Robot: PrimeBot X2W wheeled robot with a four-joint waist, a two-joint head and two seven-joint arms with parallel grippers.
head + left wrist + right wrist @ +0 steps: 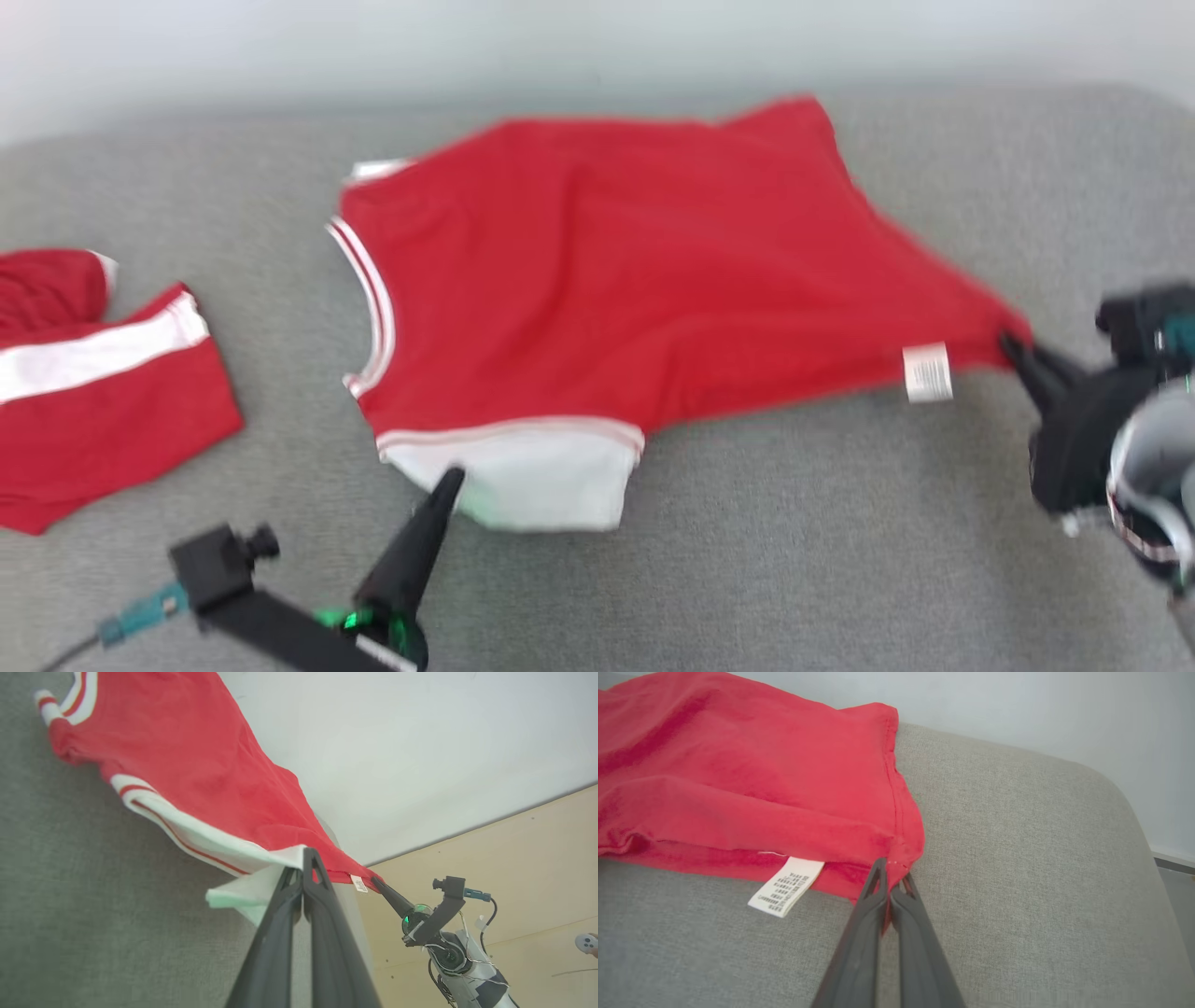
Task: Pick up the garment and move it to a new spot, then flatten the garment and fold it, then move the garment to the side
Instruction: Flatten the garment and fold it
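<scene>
Garment: a red jersey with white, red-striped trim is spread across the middle of a grey fabric cushion, its neckline toward 9 o'clock and its hem toward 3 o'clock in the head view.
Sleeve: a white sleeve is seen at the jersey's 6 o'clock edge; in the left wrist view it is drawn up off the cushion.
Left end effector: it is placed at 7 o'clock in the head view, with its fingers closed together and the edge of the white sleeve pinched at their tips.
Right end effector: it is placed at 3 o'clock in the head view, with its fingers closed on the red hem corner, so that the cloth is pulled to a point.
Care label: a white tag is sewn to the hem, just at 9 o'clock of the right fingertips.
Second garment: a red piece with a white stripe is laid at 9 o'clock, apart from the jersey.
Background: a pale wall is seen at 12 o'clock beyond the cushion.
</scene>
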